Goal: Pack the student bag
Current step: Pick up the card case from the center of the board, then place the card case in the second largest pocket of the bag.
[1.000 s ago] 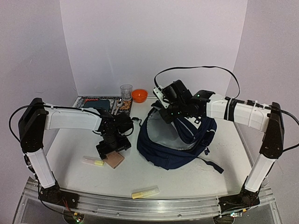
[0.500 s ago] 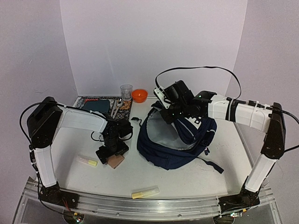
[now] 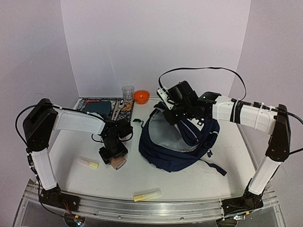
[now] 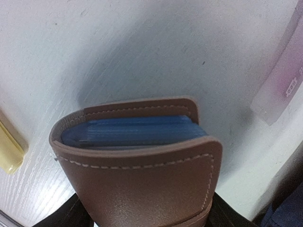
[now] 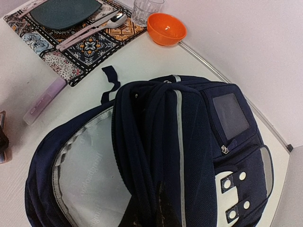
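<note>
Well, the white table carries everything. The student bag takes up its middle-right part, lying open with the pale grey lining facing up. The right gripper sits over the bag's far rim, its jaws shut tight on a bunch of the navy fabric, holding that part raised.

At the back left lies a patterned placemat with a dark plate and a spoon on it. An orange bowl and a clear glass stand just beside its right end.

Left of the bag, the left gripper points down over a brown leather wallet with something blue showing inside the fold. Its jaws stand either side of the wallet, and I cannot tell whether they press on it.

One yellow highlighter lies just left of the wallet and another near the front edge. A lilac marker lies near the placemat.
</note>
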Action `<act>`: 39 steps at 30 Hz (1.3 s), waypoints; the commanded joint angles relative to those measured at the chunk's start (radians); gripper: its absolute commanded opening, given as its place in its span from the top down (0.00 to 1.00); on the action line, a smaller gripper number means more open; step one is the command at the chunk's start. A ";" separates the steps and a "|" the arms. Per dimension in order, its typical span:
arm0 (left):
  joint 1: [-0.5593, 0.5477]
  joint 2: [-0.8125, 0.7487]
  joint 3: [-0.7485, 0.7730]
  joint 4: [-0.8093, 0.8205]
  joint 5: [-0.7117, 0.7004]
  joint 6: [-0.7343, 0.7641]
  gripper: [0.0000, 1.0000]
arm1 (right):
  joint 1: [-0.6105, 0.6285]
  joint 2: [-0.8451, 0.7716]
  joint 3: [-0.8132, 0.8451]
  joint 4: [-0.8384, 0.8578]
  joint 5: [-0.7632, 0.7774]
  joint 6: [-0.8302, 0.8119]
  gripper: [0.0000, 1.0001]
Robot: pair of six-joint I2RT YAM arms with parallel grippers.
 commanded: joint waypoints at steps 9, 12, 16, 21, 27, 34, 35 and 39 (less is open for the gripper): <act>-0.041 -0.118 0.130 -0.014 -0.042 0.295 0.42 | -0.017 -0.052 0.050 -0.003 -0.036 -0.013 1.00; -0.075 -0.116 0.230 -0.014 -0.043 0.397 0.41 | -0.018 -0.060 0.056 -0.003 -0.057 -0.018 1.00; -0.121 -0.063 0.398 -0.011 -0.052 0.509 0.41 | -0.017 -0.067 0.060 -0.002 -0.077 -0.014 1.00; -0.136 0.025 0.556 0.018 -0.055 0.572 0.39 | -0.017 -0.081 0.064 -0.002 -0.099 0.013 1.00; -0.125 0.120 0.626 0.104 -0.032 0.559 0.38 | -0.018 -0.086 0.085 -0.002 -0.121 0.079 1.00; -0.093 0.167 0.599 0.264 0.014 0.486 0.34 | -0.018 -0.089 0.085 0.002 -0.152 0.122 1.00; -0.090 0.169 0.597 0.281 0.023 0.473 0.32 | -0.018 -0.089 0.084 0.003 -0.157 0.128 1.00; -0.083 0.161 0.564 0.314 0.047 0.425 0.20 | -0.018 -0.088 0.079 0.008 -0.168 0.143 1.00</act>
